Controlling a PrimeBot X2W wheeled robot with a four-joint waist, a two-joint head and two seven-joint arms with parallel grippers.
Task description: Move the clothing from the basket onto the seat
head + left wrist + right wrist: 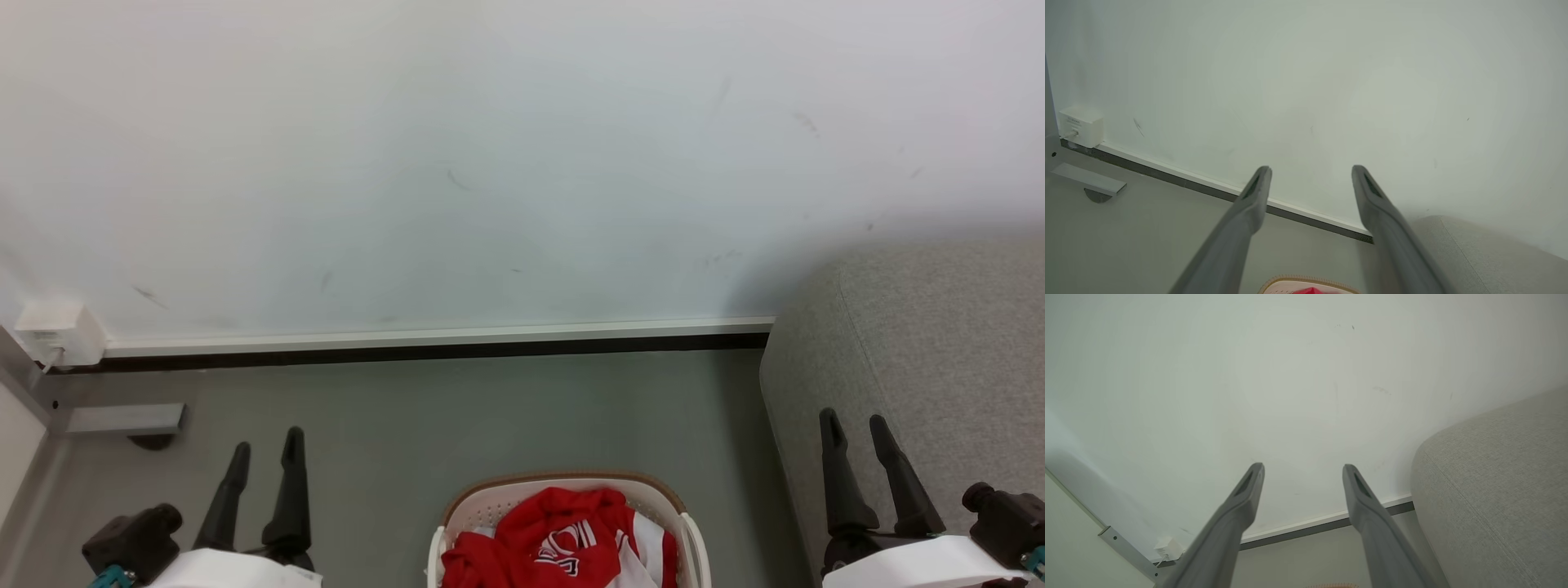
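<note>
Red and white clothing (563, 539) with a white "S" lies bunched in the white perforated basket (482, 510), which stands on the floor at the bottom middle of the head view. The basket's brown rim (1306, 281) and a bit of red peek in at the bottom of the left wrist view. The grey sofa seat (931, 359) rises at the right, beside the basket. My left gripper (265, 453) is open and empty, left of the basket. My right gripper (853, 429) is open and empty, in front of the sofa's corner (1494, 486).
A white wall (490, 163) with a baseboard (441, 339) runs behind the grey floor (490, 416). A white power box (57, 331) sits on the wall at the left, above a metal foot (122, 420) of a frame.
</note>
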